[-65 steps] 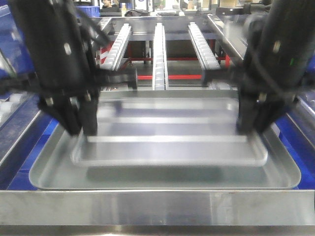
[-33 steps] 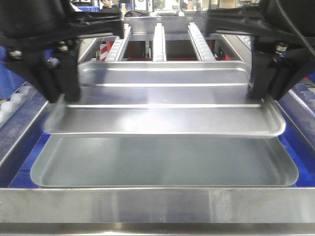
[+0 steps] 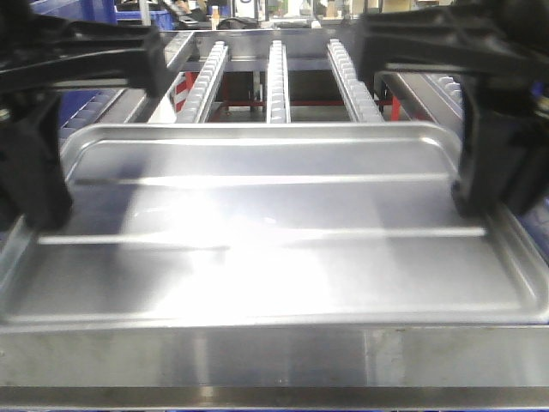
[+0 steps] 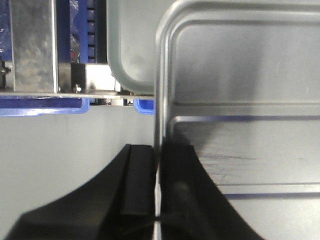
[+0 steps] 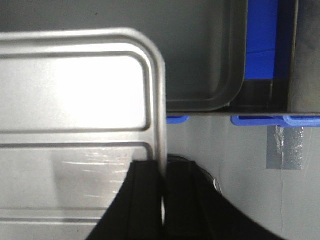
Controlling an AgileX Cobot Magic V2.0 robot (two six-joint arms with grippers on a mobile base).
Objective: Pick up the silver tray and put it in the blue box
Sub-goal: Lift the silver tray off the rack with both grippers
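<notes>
The silver tray [image 3: 274, 232] hangs level in the air and fills most of the front view, with its two long ribs showing. My left gripper [image 3: 39, 206] is shut on its left rim and my right gripper [image 3: 480, 202] on its right rim. In the left wrist view the jaws [image 4: 157, 155] pinch the rim of the tray [image 4: 240, 100]. In the right wrist view the jaws [image 5: 162, 172] pinch the rim of the tray [image 5: 75, 100]. Blue plastic [image 5: 260, 40] shows beside the rack below; I cannot tell whether it is the blue box.
A second silver tray [image 4: 130, 50] [image 5: 200, 60] lies below on a metal frame. Three roller rails [image 3: 276, 77] run at the back. A steel ledge [image 3: 274, 360] crosses the front. Grey floor [image 4: 60, 150] lies under the held tray's ends.
Both grippers have lifted the silver tray up and toward the camera, off the second tray. It now hides that lower tray in the front view.
</notes>
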